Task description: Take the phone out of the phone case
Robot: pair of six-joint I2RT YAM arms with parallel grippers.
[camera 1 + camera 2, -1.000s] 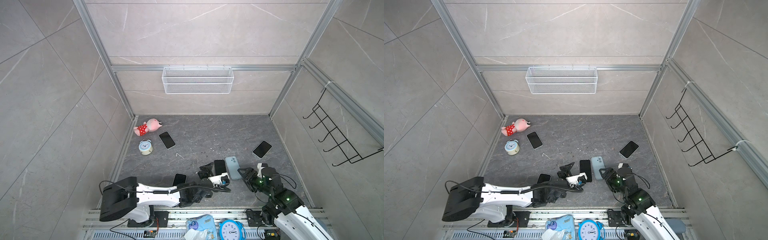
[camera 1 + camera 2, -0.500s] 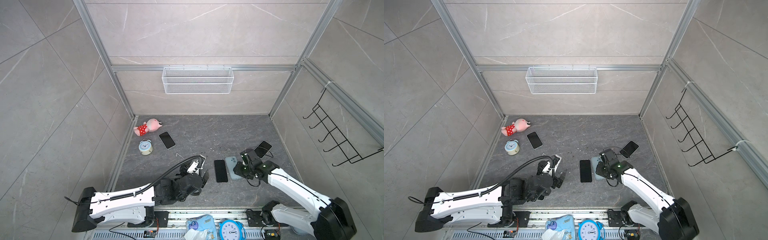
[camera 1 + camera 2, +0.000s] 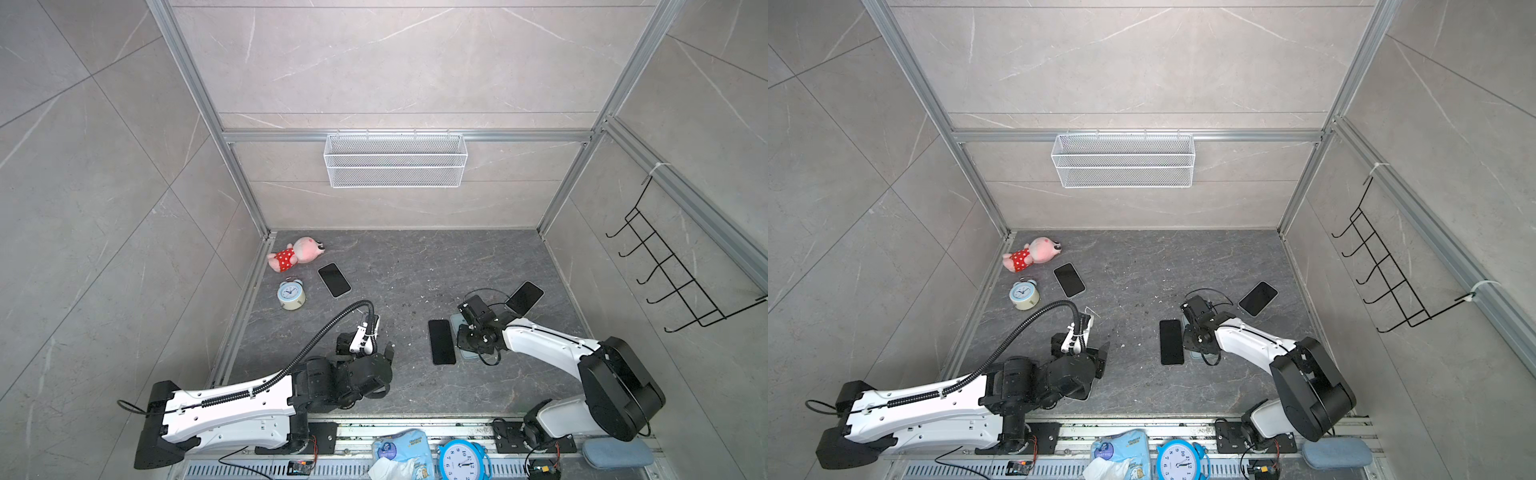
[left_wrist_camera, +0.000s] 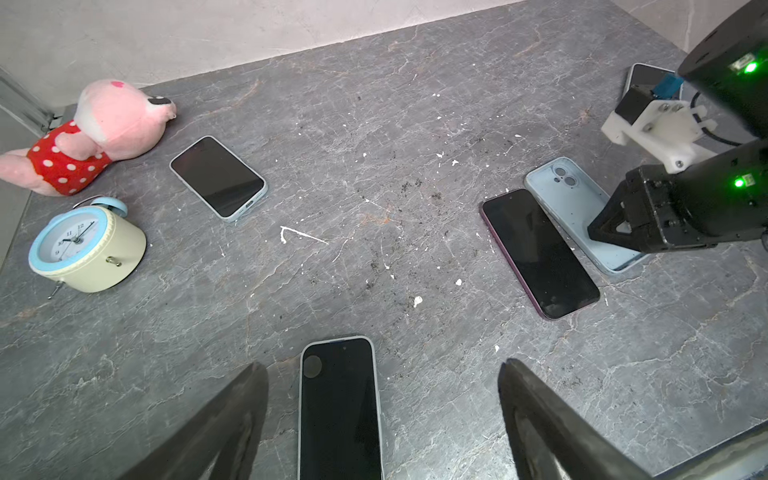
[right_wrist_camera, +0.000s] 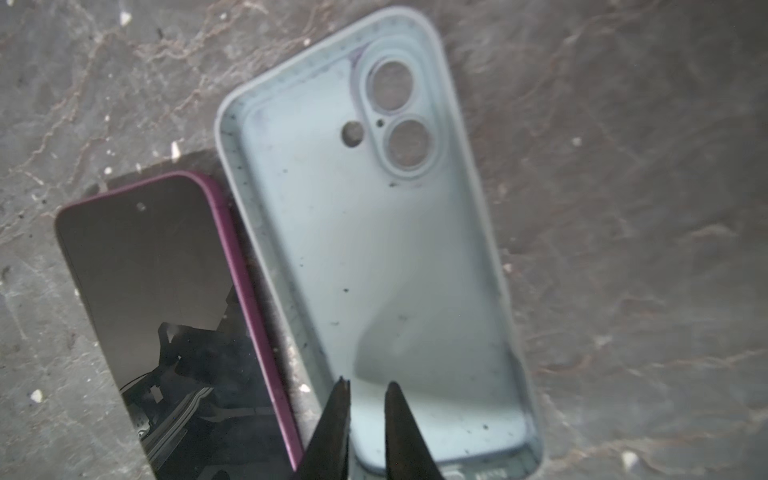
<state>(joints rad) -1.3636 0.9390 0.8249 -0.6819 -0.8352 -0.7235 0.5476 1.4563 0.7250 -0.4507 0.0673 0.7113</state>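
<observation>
We are seeing the purple-edged phone (image 4: 540, 253) lying screen up on the grey worktop (image 3: 415, 266), out of the pale blue phone case (image 5: 374, 270) and just beside it. The right claw (image 5: 365, 384) is poising over the empty case's end away from the camera holes, nearly clenched, grasping nothing. The left claw (image 4: 380, 365) is hanging released above another cased phone (image 4: 338, 407), well apart.
</observation>
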